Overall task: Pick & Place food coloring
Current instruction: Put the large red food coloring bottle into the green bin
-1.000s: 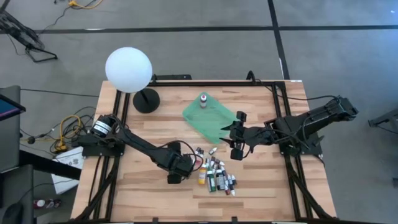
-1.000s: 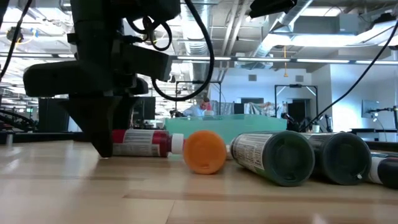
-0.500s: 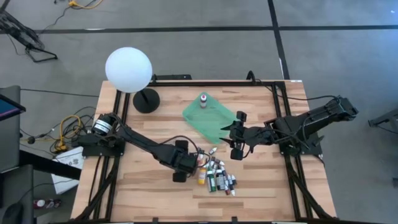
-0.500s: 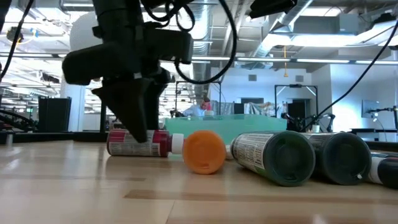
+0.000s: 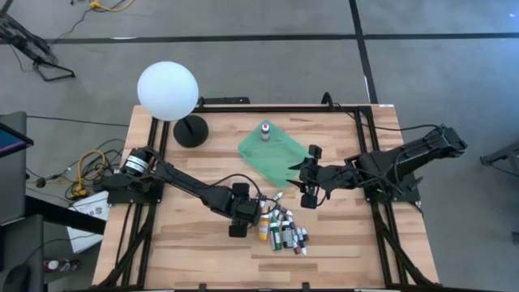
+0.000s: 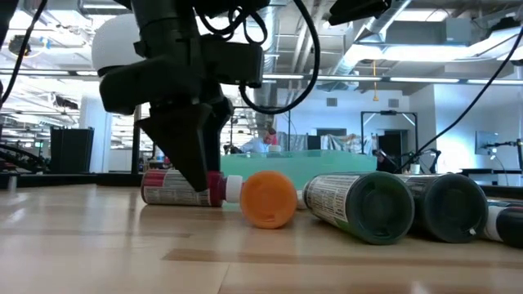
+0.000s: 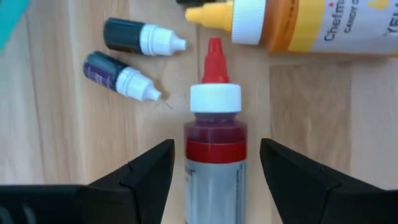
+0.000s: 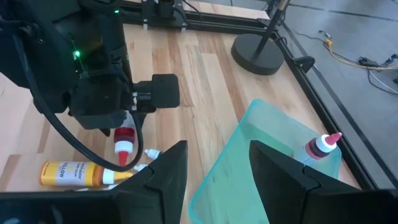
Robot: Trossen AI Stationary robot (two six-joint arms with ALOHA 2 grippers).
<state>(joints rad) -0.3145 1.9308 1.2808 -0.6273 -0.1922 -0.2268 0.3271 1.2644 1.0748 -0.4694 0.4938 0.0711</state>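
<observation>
Near the front of the wooden table (image 5: 186, 243) lies a bunch of small food coloring bottles (image 5: 284, 229), side by side and touching. They are round plastic tubes, green, dark and yellow, with little caps. In the low view two fat green ones (image 6: 364, 204) lie on their sides with their round ends facing out.

Just left of the bunch lies a red bottle (image 7: 214, 152) with a white collar and a red pointed tip. The left gripper (image 5: 241, 217) is down over it. Its two dark fingers (image 7: 146, 171) stand wide open, one on each side of the red bottle, not pressing it. Past the tip lies a big yellow bottle (image 7: 292, 25), and two tiny dark bottles (image 7: 134, 56) with white caps lie close by. These are not touching the red one.

A bit farther, to the right, the right gripper (image 5: 306, 180) hangs above the table, its fingers open and holding nothing.

Farther back lies a flat green tray (image 5: 272, 150) that looks thin and see-through. One small bottle (image 5: 264, 130) with a red tip stands up in its far corner.

At the far left stands a round white ball lamp (image 5: 168, 91) on a black base.
</observation>
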